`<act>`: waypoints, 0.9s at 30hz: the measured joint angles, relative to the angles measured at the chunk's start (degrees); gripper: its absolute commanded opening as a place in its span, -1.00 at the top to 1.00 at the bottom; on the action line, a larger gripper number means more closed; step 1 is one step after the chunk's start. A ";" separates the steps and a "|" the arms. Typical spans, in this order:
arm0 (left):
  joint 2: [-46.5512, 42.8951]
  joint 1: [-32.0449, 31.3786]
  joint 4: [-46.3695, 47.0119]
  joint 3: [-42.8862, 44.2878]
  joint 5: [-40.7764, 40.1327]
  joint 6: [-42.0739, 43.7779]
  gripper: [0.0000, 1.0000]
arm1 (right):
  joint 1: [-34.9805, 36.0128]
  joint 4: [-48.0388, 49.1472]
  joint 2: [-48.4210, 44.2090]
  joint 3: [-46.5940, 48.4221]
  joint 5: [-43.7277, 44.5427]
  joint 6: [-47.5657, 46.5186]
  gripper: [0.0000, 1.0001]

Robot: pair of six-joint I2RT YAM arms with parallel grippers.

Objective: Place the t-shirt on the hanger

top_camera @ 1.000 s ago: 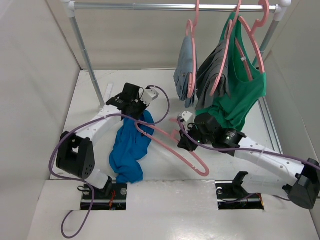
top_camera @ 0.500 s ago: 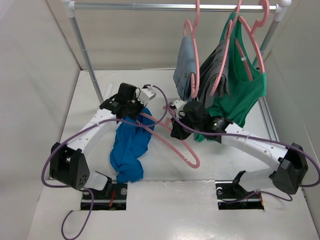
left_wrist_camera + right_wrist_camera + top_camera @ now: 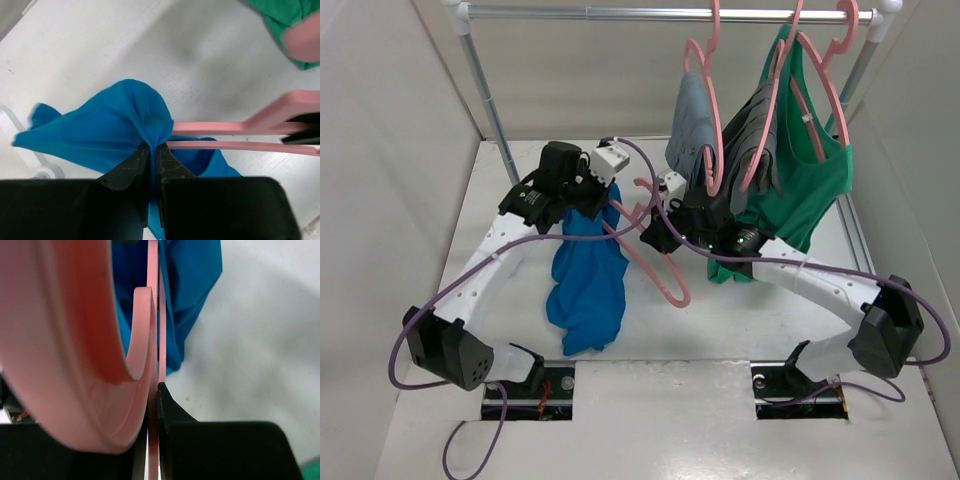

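Two pinches: left claw point(image 3: 154, 149) on the bunched blue t-shirt point(image 3: 100, 132), right claw point(image 3: 154, 392) on the thin hanger point(image 3: 75, 350) (smooth pink plastic).

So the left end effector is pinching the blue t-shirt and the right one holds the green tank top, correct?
No. The right end effector grips the pink hanger instead, as the right wrist view shows. The left end effector does pinch the blue t-shirt.

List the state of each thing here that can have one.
t-shirt, bunched, hanging from the left gripper.
hanger, held tilted, one end at the t-shirt.
left gripper, shut on the t-shirt.
right gripper, shut on the hanger.
green tank top, hung on the rail.
grey garments, hung on the rail.
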 measured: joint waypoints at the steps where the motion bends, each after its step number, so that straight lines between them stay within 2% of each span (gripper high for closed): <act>1: -0.68 0.00 -0.35 0.02 0.39 -0.26 1.00 | 0.02 0.96 0.63 0.28 0.17 0.00 1.00; 14: -9.16 -0.02 -5.16 -0.15 5.46 2.78 1.00 | 0.87 13.03 -1.16 -4.63 2.93 -1.49 1.00; 19: -11.08 -0.09 -5.01 -1.16 2.86 1.33 0.95 | 0.87 13.27 -2.08 -7.41 5.05 -1.40 1.00; 22: -10.93 -0.04 -5.38 -2.36 4.90 1.64 0.95 | 0.90 13.20 -3.15 -7.72 6.73 -1.31 1.00; 24: -10.91 -0.09 -5.75 -3.50 6.54 2.03 0.85 | 0.92 13.18 -4.24 -7.74 7.85 -1.46 1.00; 25: -10.91 -0.09 -5.73 -4.26 6.99 2.19 0.71 | 0.94 13.18 -4.92 -7.74 8.24 -1.66 1.00; 26: -10.91 -0.11 -5.90 -5.01 7.39 2.36 0.50 | 1.01 13.18 -5.53 -7.74 8.55 -1.90 1.00; 27: -10.82 -0.13 -6.12 -5.49 7.61 2.69 0.12 | 1.25 13.22 -6.16 -7.72 8.81 -2.27 1.00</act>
